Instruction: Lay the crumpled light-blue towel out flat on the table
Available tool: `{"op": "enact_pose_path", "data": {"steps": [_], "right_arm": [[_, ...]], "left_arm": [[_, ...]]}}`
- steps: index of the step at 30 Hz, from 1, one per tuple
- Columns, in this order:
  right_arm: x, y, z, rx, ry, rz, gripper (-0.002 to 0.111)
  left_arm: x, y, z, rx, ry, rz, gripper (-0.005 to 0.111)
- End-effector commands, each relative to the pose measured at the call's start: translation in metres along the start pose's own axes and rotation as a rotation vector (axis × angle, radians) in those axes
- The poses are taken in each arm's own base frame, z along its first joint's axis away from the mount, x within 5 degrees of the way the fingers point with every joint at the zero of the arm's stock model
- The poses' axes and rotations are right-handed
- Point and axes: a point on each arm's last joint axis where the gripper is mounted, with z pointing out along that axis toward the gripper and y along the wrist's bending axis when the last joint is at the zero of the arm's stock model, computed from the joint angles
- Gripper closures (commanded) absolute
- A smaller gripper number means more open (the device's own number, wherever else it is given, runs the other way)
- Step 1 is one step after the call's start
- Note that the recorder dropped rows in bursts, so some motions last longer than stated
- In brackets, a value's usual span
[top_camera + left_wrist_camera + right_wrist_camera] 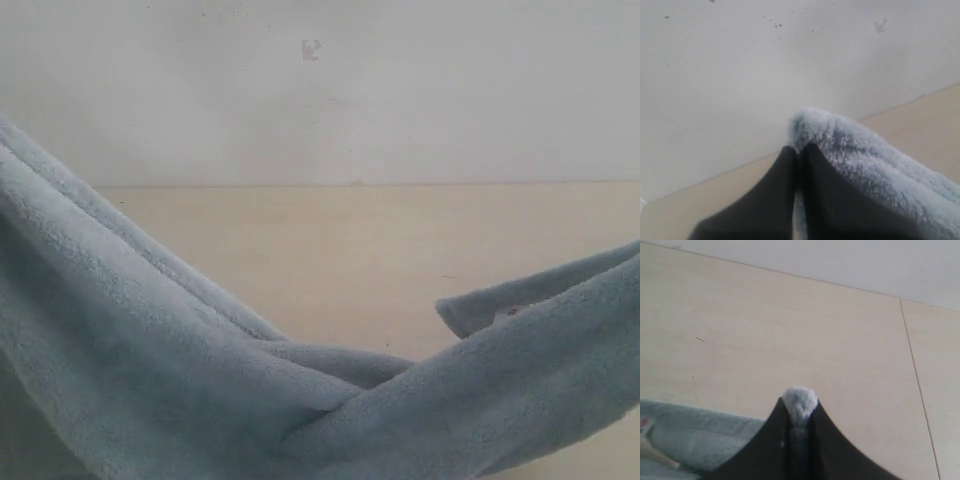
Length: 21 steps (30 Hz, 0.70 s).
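The light-blue towel [150,370] hangs close before the exterior camera, rising to the left and to the right and sagging in the middle over the beige table [350,250]. No gripper shows in that view. In the left wrist view my left gripper [799,150] is shut on a fold of the towel [875,165], which bulges past the dark fingertips. In the right wrist view my right gripper [800,407] is shut on a small tuft of the towel [800,399]. More of the cloth [695,437] lies beside it with a white label [655,452].
A pale wall [320,90] stands behind the table's far edge. A thin seam [917,385] runs across the tabletop in the right wrist view. Bare table [790,340] stretches beyond the right gripper.
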Motion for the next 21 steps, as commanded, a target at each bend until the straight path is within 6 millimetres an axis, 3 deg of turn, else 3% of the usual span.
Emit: {"op": "enact_pose_path", "data": {"steps": [1, 7, 11, 13, 16, 18, 21], "right_arm": [[0.0, 0.002, -0.002, -0.021, -0.007, -0.002, 0.109], [0.0, 0.002, -0.001, -0.022, -0.006, -0.008, 0.109], [0.001, 0.002, 0.003, -0.025, 0.027, -0.021, 0.109], [0.001, 0.003, 0.003, -0.027, 0.025, -0.022, 0.109], [0.001, 0.003, 0.003, -0.029, 0.022, -0.02, 0.109], [0.0, 0.003, 0.003, -0.028, 0.018, -0.02, 0.109], [0.0, 0.003, 0.003, -0.03, 0.012, -0.021, 0.109]], "left_arm": [[0.017, -0.026, 0.032, 0.048, 0.131, 0.039, 0.103], [0.061, -0.044, 0.084, 0.017, 0.382, 0.028, 0.103], [0.078, -0.04, 0.104, -0.013, 0.465, 0.0, 0.101], [0.082, -0.033, 0.109, -0.044, 0.485, -0.021, 0.095], [0.085, -0.025, 0.113, -0.034, 0.488, -0.035, 0.074], [0.085, -0.025, 0.113, -0.017, 0.488, 0.008, 0.055], [0.082, -0.025, 0.111, 0.013, 0.471, 0.093, 0.041]]}}
